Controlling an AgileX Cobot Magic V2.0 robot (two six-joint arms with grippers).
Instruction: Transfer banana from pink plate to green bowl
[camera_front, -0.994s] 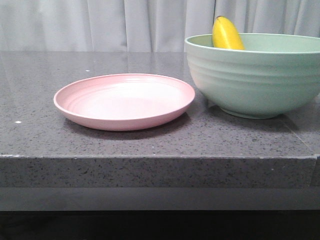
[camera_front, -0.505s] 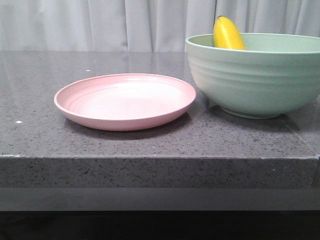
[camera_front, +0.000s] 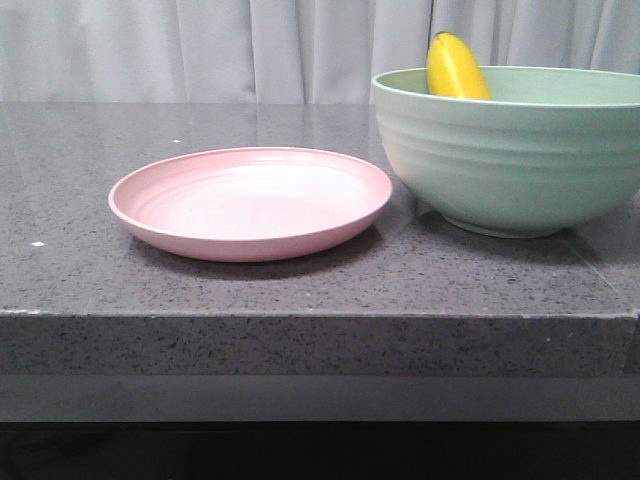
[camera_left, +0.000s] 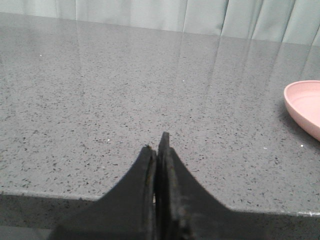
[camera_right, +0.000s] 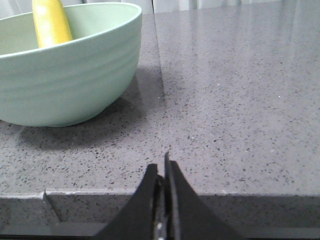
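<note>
- The short, plump, glossy bright-yellow banana (camera_front: 456, 68) is being held by the large, deep, ridged pale mint-green bowl (camera_front: 510, 160); its upper end is showing above the rim, leaning against the bowl's inner wall.
- Nothing is being carried by the round, shallow pale-pink plate (camera_front: 250, 200), which is lying just beside the bowl on the speckled dark-grey stone table (camera_front: 300, 290).
- The left gripper (camera_left: 157, 147) is being kept low at the table's near edge, its fingers pressed together with nothing between them; only the plate's rim (camera_left: 305, 107) is being caught off to one side in its wrist view.
- The right gripper (camera_right: 162, 167) is likewise being kept pressed together and empty at the near edge, well apart from the bowl (camera_right: 65, 75) and the banana (camera_right: 50, 22).
- The transfer is judged to be complete, so the step in hand is being read as a retreat to rest.
- To do it well, both arms are best being kept low and clear of the bowl's rim, since the leaning banana could be tipped by a nudge.
- No further grasp is being called for.
</note>
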